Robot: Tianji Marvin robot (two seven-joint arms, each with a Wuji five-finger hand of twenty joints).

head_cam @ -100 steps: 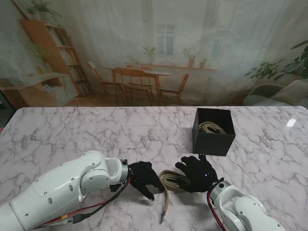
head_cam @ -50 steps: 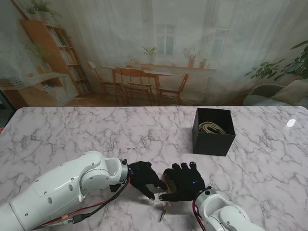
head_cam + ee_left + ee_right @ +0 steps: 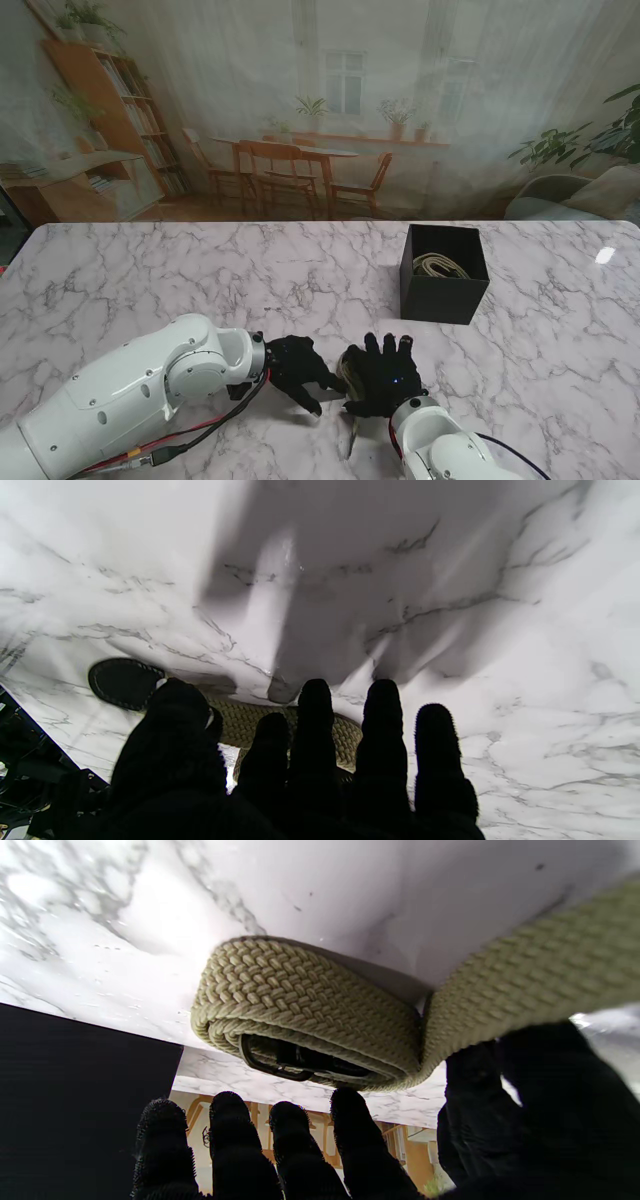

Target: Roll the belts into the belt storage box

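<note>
Resting over the half-rolled belt (image 3: pixel 347 368), right hand (image 3: pixel 382 378) fingers spread, left hand (image 3: pixel 293 368) likewise apart

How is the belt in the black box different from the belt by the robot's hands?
The belt in the box is fully coiled and sits inside the black storage box; the belt on the table is only partly rolled, with a loose tail trailing toward me. No hand touches the boxed one, while the right hand covers the table one, the left hand beside it. Both look woven and beige.
</note>
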